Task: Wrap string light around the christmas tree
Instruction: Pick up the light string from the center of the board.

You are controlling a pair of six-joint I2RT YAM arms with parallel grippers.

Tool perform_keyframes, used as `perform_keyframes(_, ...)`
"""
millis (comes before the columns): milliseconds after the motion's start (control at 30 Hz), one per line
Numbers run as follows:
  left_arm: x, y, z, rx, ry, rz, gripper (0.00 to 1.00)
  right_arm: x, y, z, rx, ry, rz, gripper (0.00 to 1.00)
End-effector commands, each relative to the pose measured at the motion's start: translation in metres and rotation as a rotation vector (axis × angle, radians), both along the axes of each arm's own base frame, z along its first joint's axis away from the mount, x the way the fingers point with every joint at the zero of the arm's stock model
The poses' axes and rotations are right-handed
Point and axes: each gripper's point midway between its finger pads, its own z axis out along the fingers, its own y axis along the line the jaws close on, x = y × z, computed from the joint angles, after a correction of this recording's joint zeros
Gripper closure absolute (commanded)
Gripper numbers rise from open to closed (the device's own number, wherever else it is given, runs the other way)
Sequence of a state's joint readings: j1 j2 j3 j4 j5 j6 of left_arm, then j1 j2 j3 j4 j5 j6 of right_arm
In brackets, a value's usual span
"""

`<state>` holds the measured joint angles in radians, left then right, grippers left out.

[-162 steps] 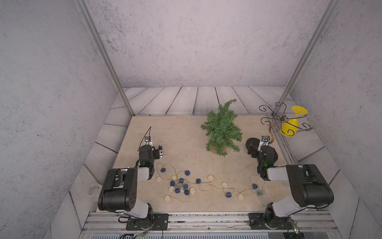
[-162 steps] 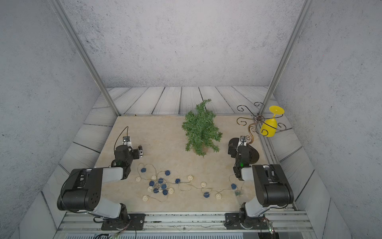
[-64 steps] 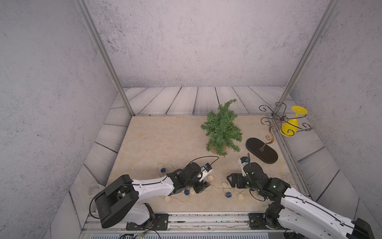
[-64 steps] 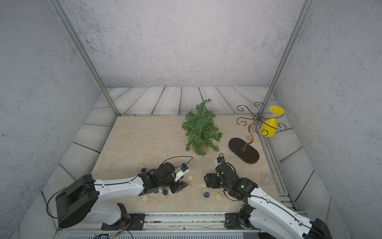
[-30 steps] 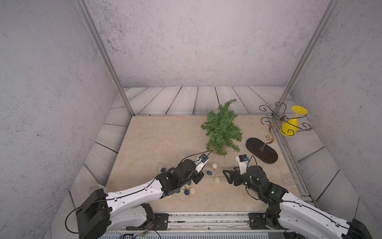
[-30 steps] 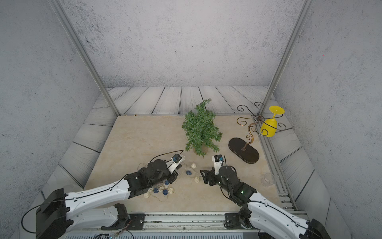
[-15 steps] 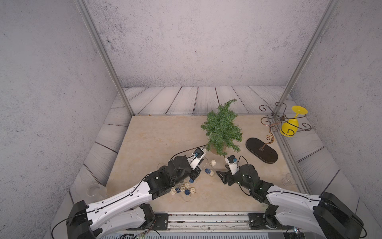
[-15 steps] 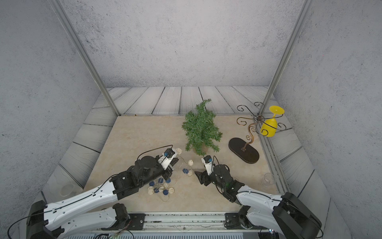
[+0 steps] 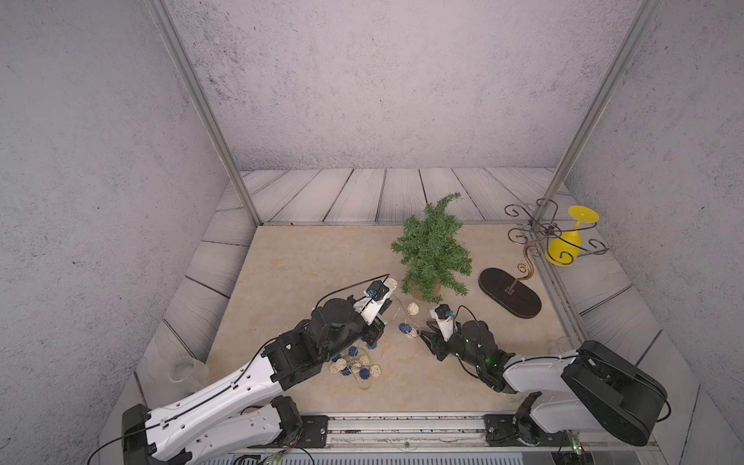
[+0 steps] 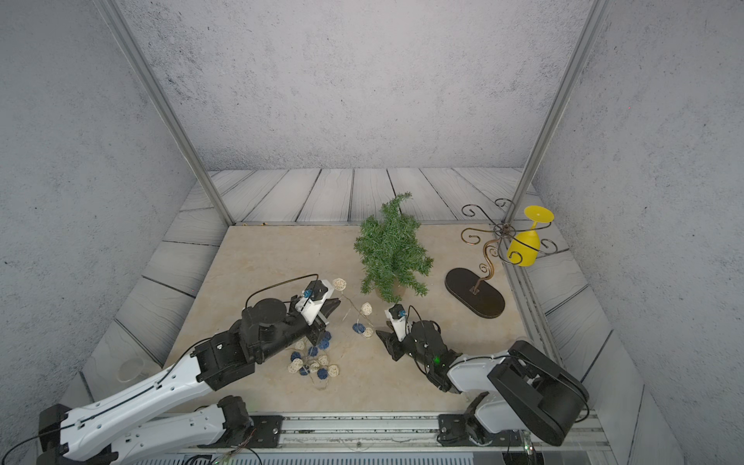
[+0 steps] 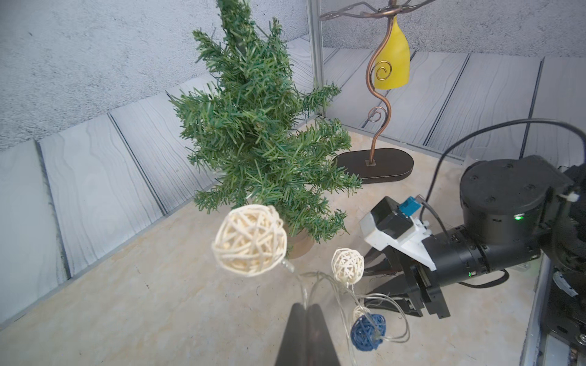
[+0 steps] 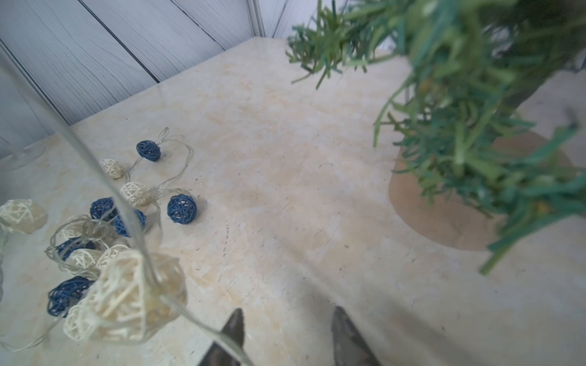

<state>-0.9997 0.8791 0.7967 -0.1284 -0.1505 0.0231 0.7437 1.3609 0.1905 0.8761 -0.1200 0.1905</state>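
The small green christmas tree [image 9: 430,249] [image 10: 390,249] stands in its tan pot [image 12: 444,215] right of centre on the mat. My left gripper [image 11: 306,305] [image 9: 384,308] is shut on the thin wire of the string light, just left of the pot. A cream ball [image 11: 250,240], a smaller cream ball [image 11: 348,264] and a blue ball [image 11: 367,331] hang from that wire. Most of the string light lies heaped [image 9: 354,364] [image 12: 111,215] on the mat under my left arm. My right gripper [image 12: 287,317] [image 9: 426,336] is open near the mat in front of the pot. The wire crosses one of its fingers [image 12: 236,320] into the gap between them.
A curly copper wire stand on a dark oval base [image 9: 509,298] stands right of the tree, and a yellow goblet [image 9: 563,245] hangs from it. A clear glass [image 9: 187,368] lies at the mat's front left corner. Metal posts rise at both back corners.
Both arms have moved toward the tree. My left gripper has lifted the wire and its balls nearer the pot. The right jaws have narrowed but still show a gap.
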Motion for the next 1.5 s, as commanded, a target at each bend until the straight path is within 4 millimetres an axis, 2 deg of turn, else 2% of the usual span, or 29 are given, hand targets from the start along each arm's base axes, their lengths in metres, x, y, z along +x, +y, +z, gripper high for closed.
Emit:
perform_keyframes(0, 0.008, 0.011, 0.012, 0.005, -0.037, 0.063, 1.00, 0.004, 0.000, 0.017, 0.044, -0.054, -0.013, 0.69)
perform_keyframes(100, 0.023, 0.033, 0.017, 0.009, -0.068, 0.210, 1.00, 0.002, 0.001, 0.028, 0.050, -0.038, -0.005, 0.83)
perform_keyframes(167, 0.032, 0.048, 0.018, 0.007, -0.081, 0.297, 1.00, -0.002, -0.002, 0.047, 0.085, -0.043, -0.010, 0.83)
perform_keyframes(300, 0.042, 0.055, 0.007, 0.003, -0.052, 0.331, 1.00, -0.004, -0.017, 0.086, 0.079, -0.043, -0.068, 0.88)
perform_keyframes(433, 0.058, 0.062, -0.012, -0.049, 0.036, 0.336, 1.00, -0.004, -0.041, 0.122, 0.054, -0.057, -0.165, 0.91)
perform_keyframes(500, 0.065, 0.070, -0.013, -0.092, 0.061, 0.362, 1.00, -0.001, -0.055, 0.134, 0.032, -0.069, -0.232, 0.92)
perform_keyframes(567, 0.070, 0.076, -0.003, -0.145, 0.052, 0.364, 1.00, 0.002, -0.067, 0.152, 0.031, -0.101, -0.294, 0.92)
perform_keyframes(700, 0.070, 0.071, 0.028, -0.189, 0.002, 0.321, 1.00, 0.005, -0.076, 0.188, 0.049, -0.171, -0.336, 0.91)
perform_keyframes(833, 0.074, 0.063, 0.060, -0.236, -0.048, 0.289, 1.00, 0.019, -0.087, 0.221, 0.029, -0.261, -0.426, 0.94)
perform_keyframes(933, 0.083, 0.064, 0.079, -0.236, -0.088, 0.317, 1.00, 0.032, -0.093, 0.239, 0.005, -0.298, -0.488, 0.95)
perform_keyframes(1067, 0.103, 0.083, 0.089, -0.225, -0.106, 0.420, 1.00, 0.043, -0.110, 0.259, -0.008, -0.306, -0.585, 0.95)
perform_keyframes(1200, 0.117, 0.092, 0.096, -0.240, -0.111, 0.442, 1.00, 0.046, -0.118, 0.282, 0.013, -0.321, -0.601, 0.95)
perform_keyframes(1267, 0.123, 0.098, 0.098, -0.238, -0.108, 0.470, 1.00, 0.047, -0.129, 0.289, 0.006, -0.330, -0.637, 0.96)
perform_keyframes(1367, 0.132, 0.106, 0.101, -0.259, -0.098, 0.501, 1.00, 0.049, -0.139, 0.296, 0.037, -0.329, -0.654, 0.98)
perform_keyframes(1467, 0.141, 0.116, 0.098, -0.274, -0.079, 0.545, 1.00, 0.057, -0.149, 0.293, 0.055, -0.297, -0.681, 0.99)
